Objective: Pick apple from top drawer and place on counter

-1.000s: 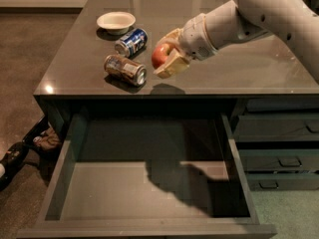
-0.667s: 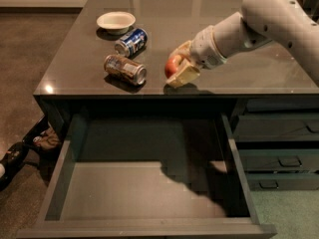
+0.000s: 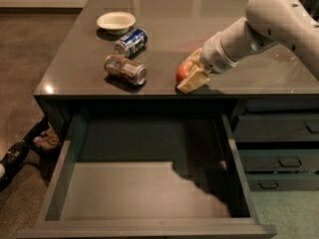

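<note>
Office: pincer [image 3: 188,75] over drawered counter [image 3: 199,19]

No readable text on show, operator.
You have two soda cans lying on the counter [image 3: 209,19], the blue can [image 3: 131,42] and the brown can [image 3: 125,69]. Both carry printing on their sides, but you can't make out a word, brand or number on either. Your gripper [image 3: 191,73] is down near the counter's front edge, its fingers closed around the apple [image 3: 182,72].
</note>
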`<state>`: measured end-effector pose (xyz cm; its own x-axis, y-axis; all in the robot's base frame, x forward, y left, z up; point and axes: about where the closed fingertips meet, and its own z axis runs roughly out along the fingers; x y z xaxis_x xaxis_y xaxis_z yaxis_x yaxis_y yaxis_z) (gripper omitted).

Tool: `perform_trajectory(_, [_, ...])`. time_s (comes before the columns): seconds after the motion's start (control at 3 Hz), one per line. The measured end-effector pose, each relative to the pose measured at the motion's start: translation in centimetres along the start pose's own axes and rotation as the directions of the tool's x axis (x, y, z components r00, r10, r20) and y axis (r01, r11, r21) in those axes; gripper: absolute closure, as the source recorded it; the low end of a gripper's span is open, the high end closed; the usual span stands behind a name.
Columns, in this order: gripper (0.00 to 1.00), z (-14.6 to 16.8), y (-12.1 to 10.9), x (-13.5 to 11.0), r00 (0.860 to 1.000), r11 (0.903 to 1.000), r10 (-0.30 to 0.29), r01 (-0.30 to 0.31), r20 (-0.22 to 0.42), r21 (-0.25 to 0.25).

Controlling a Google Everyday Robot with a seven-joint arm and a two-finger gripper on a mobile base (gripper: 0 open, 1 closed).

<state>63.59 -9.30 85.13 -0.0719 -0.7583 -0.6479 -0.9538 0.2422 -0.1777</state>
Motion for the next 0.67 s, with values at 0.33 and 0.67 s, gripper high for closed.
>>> perform_trajectory(0.33, [0.86, -0.05, -0.01, -0.05, 1.0, 1.0, 0.0, 0.0, 0.0, 0.0])
perform_trajectory(0.67, [0.63, -0.05, -0.01, -0.05, 1.0, 1.0, 0.0, 0.0, 0.0, 0.0])
